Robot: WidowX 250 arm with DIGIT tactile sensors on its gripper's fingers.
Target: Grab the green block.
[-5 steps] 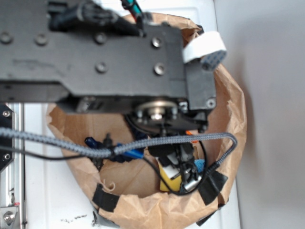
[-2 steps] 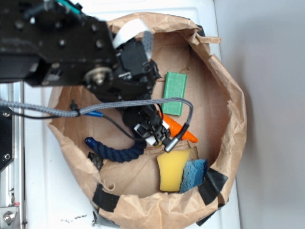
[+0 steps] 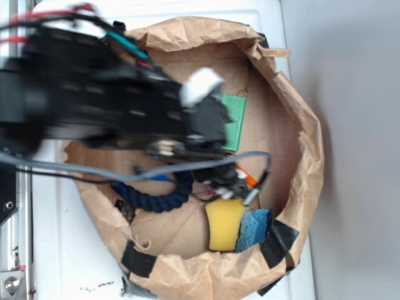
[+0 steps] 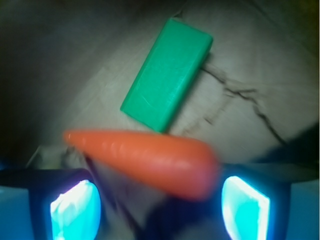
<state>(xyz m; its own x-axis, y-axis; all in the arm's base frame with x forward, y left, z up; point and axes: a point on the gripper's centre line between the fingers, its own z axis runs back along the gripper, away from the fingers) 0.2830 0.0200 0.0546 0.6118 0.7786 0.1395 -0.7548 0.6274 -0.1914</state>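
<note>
White tabletop (image 3: 75, 262) carries a crumpled brown paper bag (image 3: 306, 162) that lies open and holds every item. At the bag's left the dark blue rope (image 3: 150, 199) lies on the paper floor, now partly under the arm's grey cable. A moment ago the arm sat toward the upper left with the whole green block clear; it has since swung right and down, and its blurred black body now covers the left part of the green block (image 3: 235, 122). The hand (image 3: 228, 187) has mostly moved down, near the yellow sponge (image 3: 225, 224), with the blue sponge (image 3: 254, 228) just beside that.

In the wrist view the green block (image 4: 167, 75) lies flat and tilted at the top centre, the carrot (image 4: 150, 160) lying crosswise between it and the fingers (image 4: 75, 207), which stand apart with nothing between them. So the hand looks to be short of the block, with the carrot in its way; I judge it must clear the carrot before closing. Its pose is downward-pointing, low in the bag.
</note>
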